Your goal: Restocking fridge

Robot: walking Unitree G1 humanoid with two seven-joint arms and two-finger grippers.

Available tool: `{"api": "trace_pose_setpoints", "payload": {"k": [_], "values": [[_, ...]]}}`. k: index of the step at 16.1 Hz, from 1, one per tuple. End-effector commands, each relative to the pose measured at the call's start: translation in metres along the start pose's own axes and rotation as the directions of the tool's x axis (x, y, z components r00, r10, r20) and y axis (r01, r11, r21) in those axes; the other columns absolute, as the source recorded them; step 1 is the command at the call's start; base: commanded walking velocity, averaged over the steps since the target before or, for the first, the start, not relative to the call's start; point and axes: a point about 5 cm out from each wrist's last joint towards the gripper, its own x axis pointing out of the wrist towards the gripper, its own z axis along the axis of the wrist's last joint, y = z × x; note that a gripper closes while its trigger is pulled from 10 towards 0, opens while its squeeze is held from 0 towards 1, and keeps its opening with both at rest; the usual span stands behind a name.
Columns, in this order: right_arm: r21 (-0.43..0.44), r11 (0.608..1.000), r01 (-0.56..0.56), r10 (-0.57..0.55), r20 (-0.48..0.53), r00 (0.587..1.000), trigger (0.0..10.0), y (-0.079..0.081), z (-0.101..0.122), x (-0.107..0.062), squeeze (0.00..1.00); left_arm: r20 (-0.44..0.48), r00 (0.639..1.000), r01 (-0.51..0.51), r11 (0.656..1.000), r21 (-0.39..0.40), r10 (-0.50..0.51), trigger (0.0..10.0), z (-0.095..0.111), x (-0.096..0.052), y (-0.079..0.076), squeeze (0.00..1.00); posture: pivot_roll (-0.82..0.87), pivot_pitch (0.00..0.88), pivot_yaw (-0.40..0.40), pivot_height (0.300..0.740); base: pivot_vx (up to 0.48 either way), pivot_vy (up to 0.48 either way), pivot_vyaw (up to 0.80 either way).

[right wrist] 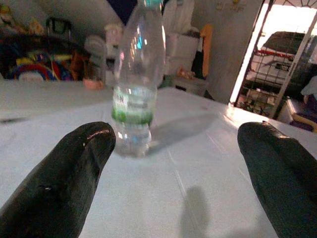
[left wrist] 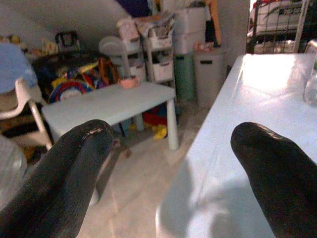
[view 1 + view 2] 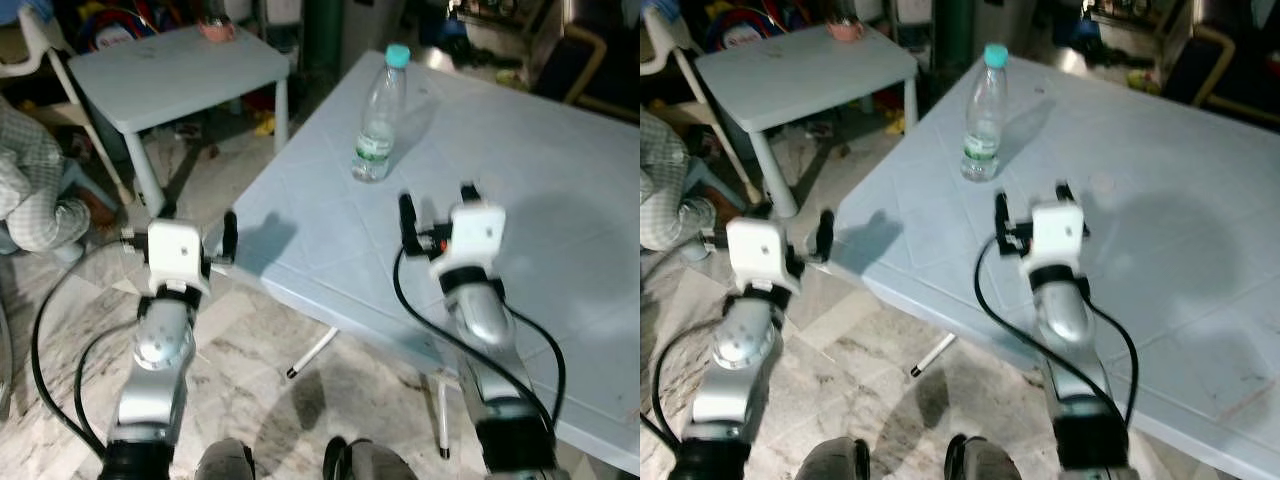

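A clear plastic water bottle (image 3: 379,118) with a teal cap and green label stands upright on the large pale blue table (image 3: 560,200), near its left corner. My right gripper (image 3: 437,212) hovers over the table a short way in front of the bottle, open, nothing between its fingers; its wrist view has the bottle (image 1: 136,84) ahead, nearer one finger (image 1: 64,178). My left gripper (image 3: 190,232) is open off the table's left edge, above the marble floor, with nothing in it.
A small low pale table (image 3: 170,65) with a pink cup (image 3: 216,28) stands at the back left. A person's checked sleeve (image 3: 25,190) is at the far left. Storage boxes and toys (image 2: 148,44) crowd the back. Cables loop from both arms.
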Motion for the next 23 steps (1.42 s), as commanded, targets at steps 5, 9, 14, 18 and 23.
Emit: {"api": "trace_pose_setpoints", "payload": {"k": [5, 9, 14, 18, 23], "values": [[-0.045, 0.997, 0.070, -0.071, -0.034, 0.997, 10.0, -0.010, -0.014, -0.005, 0.00, -0.024, 0.999, 0.022, 0.999, 0.031, -0.021, 10.0, -0.013, -0.001, 0.006, 0.00, 0.08, 0.000, -0.059, 0.740, 0.000, 0.000, 0.00], [-0.037, 0.998, 0.050, -0.051, -0.008, 0.999, 10.0, -0.004, -0.008, 0.000, 0.00, 0.010, 0.998, 0.066, 0.997, 0.027, -0.066, 10.0, -0.007, 0.008, 0.000, 0.00, 0.04, 0.000, -0.045, 0.740, 0.336, 0.000, -0.34], [-0.036, 0.998, 0.047, -0.046, 0.011, 0.999, 10.0, -0.004, -0.003, 0.004, 0.00, 0.039, 0.996, 0.082, 0.996, 0.022, -0.082, 10.0, 0.000, 0.013, -0.004, 0.00, 0.05, 0.022, -0.034, 0.740, 0.391, 0.000, -0.14], [-0.055, 0.998, -0.027, 0.030, 0.059, 0.998, 10.0, 0.004, 0.006, 0.009, 0.00, 0.073, 0.995, 0.068, 0.997, 0.027, -0.070, 10.0, 0.010, 0.017, -0.001, 0.00, 0.05, 0.067, -0.038, 0.740, 0.394, 0.000, 0.00], [-0.049, 0.996, -0.074, 0.077, 0.073, 0.994, 10.0, 0.010, 0.008, 0.008, 0.00, 0.077, 0.995, 0.059, 0.998, 0.031, -0.061, 10.0, 0.013, 0.015, -0.001, 0.00, 0.06, 0.087, -0.040, 0.740, 0.246, 0.048, 0.00]]}}
